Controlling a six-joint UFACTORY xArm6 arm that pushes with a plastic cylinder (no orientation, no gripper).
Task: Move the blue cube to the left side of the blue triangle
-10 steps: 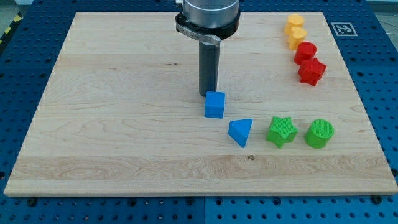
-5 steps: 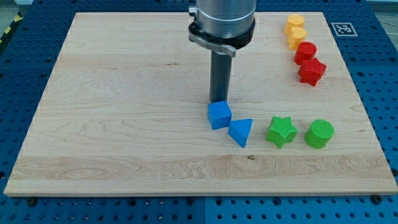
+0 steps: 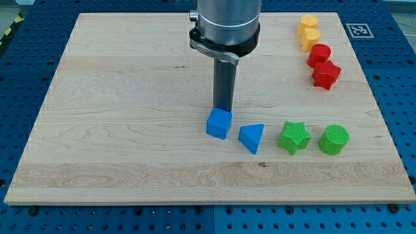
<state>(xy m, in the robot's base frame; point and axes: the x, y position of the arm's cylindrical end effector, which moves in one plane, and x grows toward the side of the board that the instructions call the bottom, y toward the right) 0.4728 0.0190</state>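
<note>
**A:** Blue cube [image 3: 219, 123] sits just below the middle of the frame, and the blue triangle [image 3: 251, 137] is right beside it, toward the right and a touch lower. A narrow strip of wood shows between them, so near but apart.

**B:** And my tip [image 3: 223, 108]?

**A:** Planted at the cube's upper edge, touching it or as good as. There's no hand on this arm, only the rod, so nothing is open, closed or holding anything; it's pure pushing.

**B:** Which step are we in, then?

**A:** I'd call it the closing stretch. The cube already lies on the triangle's left, turned a little off square. If anything is left, I'd judge it a small nudge toward the frame's bottom to line the two up. The catch: push too far right and the cube knocks the triangle.

**B:** Anything else close?

**A:** Green star [image 3: 294, 136] and green cylinder [image 3: 334, 139] run on in a row toward the right edge. Two yellow blocks [image 3: 309, 33] and two red blocks [image 3: 322, 64] are stacked up the upper right corner, well clear.

**B:** The surface?

**A:** Pale wooden bench [image 3: 117, 97], smooth grain, on a blue perforated base [image 3: 396, 84] showing all around. A printed marker [image 3: 357, 30] sits at the upper right.
</note>
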